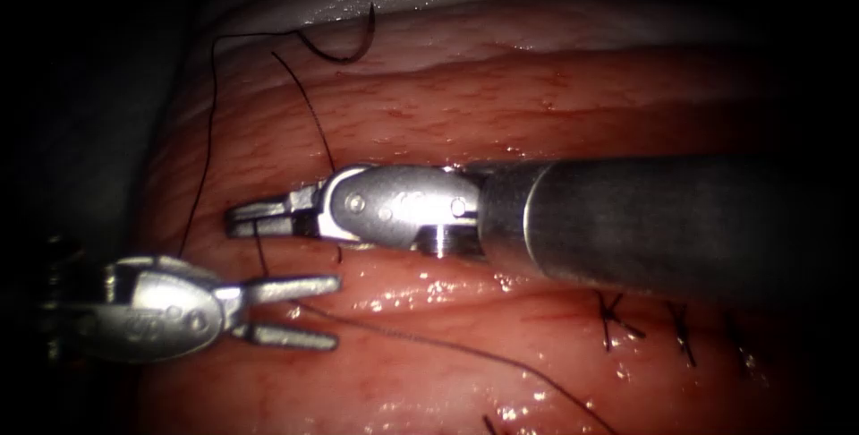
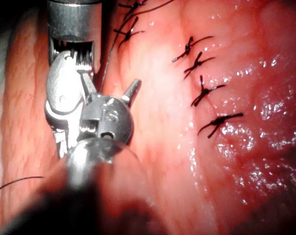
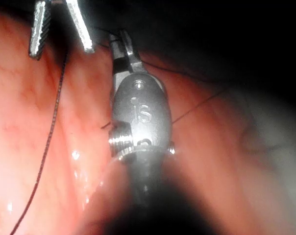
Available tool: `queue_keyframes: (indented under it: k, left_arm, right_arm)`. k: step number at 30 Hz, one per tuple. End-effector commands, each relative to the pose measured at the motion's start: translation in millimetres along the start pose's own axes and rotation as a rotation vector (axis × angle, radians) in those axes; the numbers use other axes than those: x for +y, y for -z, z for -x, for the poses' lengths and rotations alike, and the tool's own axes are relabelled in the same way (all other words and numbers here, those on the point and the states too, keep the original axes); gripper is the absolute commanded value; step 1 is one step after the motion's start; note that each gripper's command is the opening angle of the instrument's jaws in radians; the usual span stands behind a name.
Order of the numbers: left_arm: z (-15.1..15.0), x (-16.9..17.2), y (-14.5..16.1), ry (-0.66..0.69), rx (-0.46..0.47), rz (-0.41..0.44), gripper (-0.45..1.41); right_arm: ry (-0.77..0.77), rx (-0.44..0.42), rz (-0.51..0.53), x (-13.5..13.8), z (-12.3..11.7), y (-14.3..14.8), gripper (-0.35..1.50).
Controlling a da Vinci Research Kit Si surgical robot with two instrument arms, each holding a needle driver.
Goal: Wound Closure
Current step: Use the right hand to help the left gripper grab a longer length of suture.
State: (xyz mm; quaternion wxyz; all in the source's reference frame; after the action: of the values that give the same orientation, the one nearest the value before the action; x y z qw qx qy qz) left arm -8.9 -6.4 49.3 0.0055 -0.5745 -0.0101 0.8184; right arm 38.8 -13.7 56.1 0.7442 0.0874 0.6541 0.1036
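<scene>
The curved needle (image 1: 347,48) lies free on the far tissue (image 1: 501,104), held by neither tool and not in the tissue. Its dark thread (image 1: 211,131) loops left and down toward the tools. A second strand (image 1: 309,113) runs down behind the right tool. My right tool (image 1: 243,218) reaches in from the right with its jaws shut on the thread, which hangs below them (image 1: 260,251); the same jaws (image 3: 122,45) are closed with thread crossing at them. My left tool (image 1: 333,312) sits just below, jaws open and holding nothing. Its open fingers (image 3: 40,24) appear beside the right tool.
Several tied stitches (image 1: 617,320) close the cut to the right, below the right shaft (image 1: 662,220), and appear again (image 2: 204,90) as a row. Another thread length (image 1: 465,350) trails over the near tissue toward the lower right. Wet highlights glisten along the tissue.
</scene>
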Motion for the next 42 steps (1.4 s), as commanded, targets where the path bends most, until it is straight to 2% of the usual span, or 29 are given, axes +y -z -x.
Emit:
queue_keyframes:
  k: [1, 2, 3, 6, 8, 12, 13, 14, 20, 21, 22, 27, 35, 39, 40, 42]
  left_arm:
    - [0.3, 0.0, -1.1, 0.0, 0.001, -0.026, 0.51]
    - [0.0, 0.2, -1.6, -0.015, 0.002, -0.071, 0.42]
    - [0.0, 0.2, -1.6, -0.015, 0.002, -0.071, 0.42]
    - [-0.8, 0.8, -3.3, -0.094, -0.036, -0.139, 0.61]
    - [-1.1, 1.5, -4.5, -0.131, -0.063, -0.162, 0.61]
    - [-1.1, 2.9, -7.9, -0.239, -0.131, -0.24, 0.56]
    - [-1.1, 2.9, -7.9, -0.239, -0.131, -0.24, 0.56]
    - [-1.1, 3.2, -9.2, -0.279, -0.158, -0.257, 0.49]
    - [-0.7, 4.1, -12.6, -0.409, -0.229, -0.281, 0.41]
    - [-0.3, 4.5, -14.4, -0.485, -0.277, -0.289, 0.32]
    - [-0.1, 4.6, -14.9, -0.502, -0.293, -0.293, 0.32]
    - [1.6, 5.3, -17.0, -0.52, -0.327, -0.281, 0.25]
    - [2.4, 5.2, -17.8, -0.521, -0.33, -0.27, 0.22]
    - [2.3, 5.3, -18.1, -0.505, -0.288, -0.247, -0.08]
    - [2.1, 5.5, -18.1, -0.5, -0.288, -0.236, -0.45]
    - [2.1, 5.7, -17.9, -0.502, -0.286, -0.235, -0.45]
  right_arm:
    - [0.0, -0.023, 0.021, 0.9, 0.8, -0.7, -0.35]
    - [-0.016, -0.05, 0.034, 1.8, 1.5, -0.6, -0.35]
    - [-0.016, -0.05, 0.034, 1.8, 1.5, -0.6, -0.35]
    - [-0.054, -0.096, 0.072, 3.9, 3.3, -0.7, -0.35]
    - [-0.075, -0.123, 0.082, 5.0, 4.3, -0.8, -0.35]
    - [-0.12, -0.149, 0.105, 6.3, 5.6, -0.8, -0.35]
    - [-0.12, -0.149, 0.105, 6.3, 5.6, -0.8, -0.35]
    - [-0.131, -0.155, 0.103, 6.3, 5.7, -0.9, -0.35]
    - [-0.142, -0.165, 0.098, 6.0, 5.5, -1.0, -0.35]
    - [-0.148, -0.167, 0.097, 5.8, 5.4, -1.0, -0.35]
    - [-0.153, -0.167, 0.097, 5.8, 5.4, -1.0, -0.35]
    - [-0.16, -0.167, 0.098, 5.9, 5.5, -1.0, -0.35]
    - [-0.159, -0.167, 0.098, 5.9, 5.5, -1.0, -0.35]
    - [-0.159, -0.167, 0.098, 5.9, 5.5, -1.0, -0.35]
    - [-0.165, -0.167, 0.099, 5.9, 5.6, -1.0, -0.35]
    - [-0.165, -0.167, 0.099, 5.9, 5.6, -1.0, -0.35]
